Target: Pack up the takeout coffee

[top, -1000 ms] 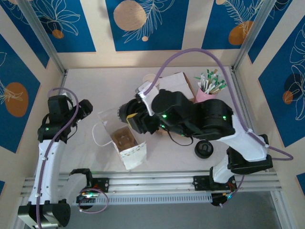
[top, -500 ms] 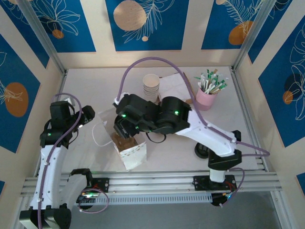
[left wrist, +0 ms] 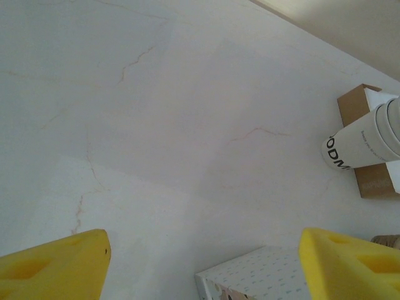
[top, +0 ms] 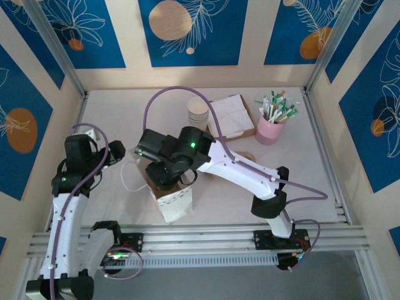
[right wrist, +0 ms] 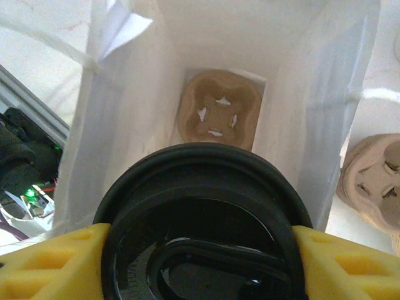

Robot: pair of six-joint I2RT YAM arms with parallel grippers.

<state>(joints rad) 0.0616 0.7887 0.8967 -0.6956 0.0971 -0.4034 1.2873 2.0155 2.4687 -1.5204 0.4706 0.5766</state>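
My right gripper [right wrist: 201, 265] is shut on the takeout coffee cup, whose black lid [right wrist: 203, 212] sits between the yellow fingers. The cup hangs over the open mouth of the white paper bag [right wrist: 128, 131]. A brown pulp cup carrier [right wrist: 219, 115] lies at the bag's bottom. From above, the right gripper [top: 165, 170] is over the bag [top: 176, 203] at centre left. My left gripper [top: 116, 152] stands open just left of the bag, nothing between its fingers [left wrist: 56, 265]; the bag's dotted corner [left wrist: 262, 278] lies close below it.
A stack of paper cups [top: 199, 112] and a brown box of napkins [top: 232, 117] stand at the back. A pink holder of stirrers [top: 272, 128] is at the back right. Another pulp carrier [right wrist: 375, 181] lies right of the bag. The bag's handle [top: 128, 178] loops out leftward.
My right arm has come down and slightly left, bringing the lidded cup over the bag's mouth. The left arm has barely shifted.
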